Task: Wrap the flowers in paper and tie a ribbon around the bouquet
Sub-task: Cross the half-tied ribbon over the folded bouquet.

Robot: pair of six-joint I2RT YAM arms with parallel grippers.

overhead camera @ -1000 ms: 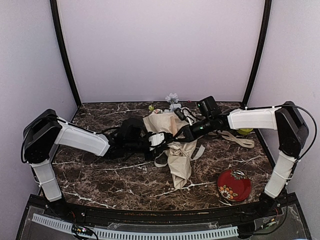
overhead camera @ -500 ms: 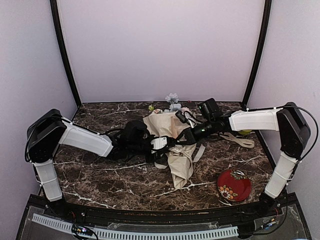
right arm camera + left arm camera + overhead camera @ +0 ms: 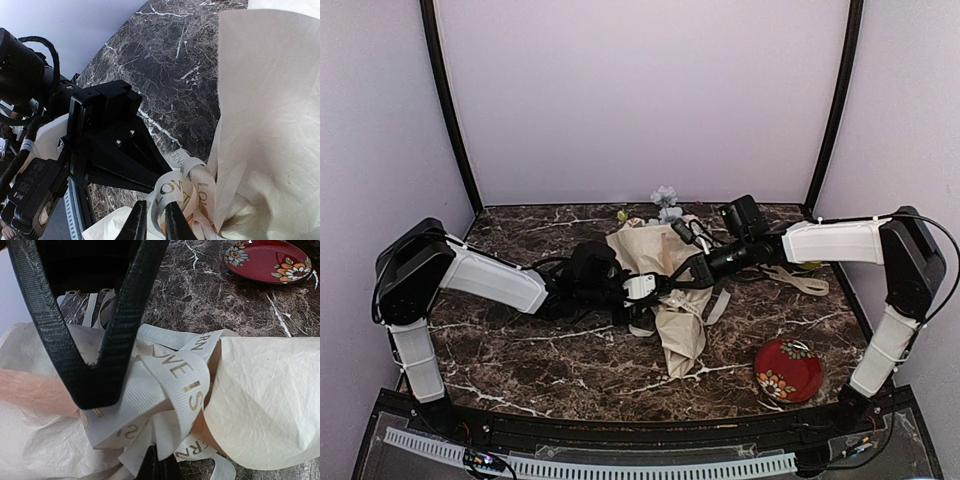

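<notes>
Left gripper (image 3: 95,390) is clenched, black fingers meeting in a V, pinching the flat cream-white fabric ribbon (image 3: 185,375) with gold lettering right at its tips. One loop curls off just ahead of the tips, to their right. Under and around those tips lies the crinkled cream-beige paper (image 3: 265,400), rolled, with its peach inside showing beside the loop.

From above, the cream paper cone bouquet (image 3: 672,318) lies on the dark marble table (image 3: 520,350) between my two tools, narrow end toward the arm bases. The small pale artificial flowers (image 3: 665,197) sit beyond both grippers at the wide end.

Right gripper (image 3: 152,226) is nearly closed, tips either side of a ribbon loop, and I read that as a grip on it. The left tool's fingers sit just past its tips.

Step in hand, my guess: cinching the tie. I'd draw both ends apart slowly and level, low to the cone, with equal pull, so the loop bites the paper waist and doesn't slip off the narrow end. Mind finger clash and tearing.

The round red floral plate (image 3: 788,370) is well back from the right tool, near its base
</notes>
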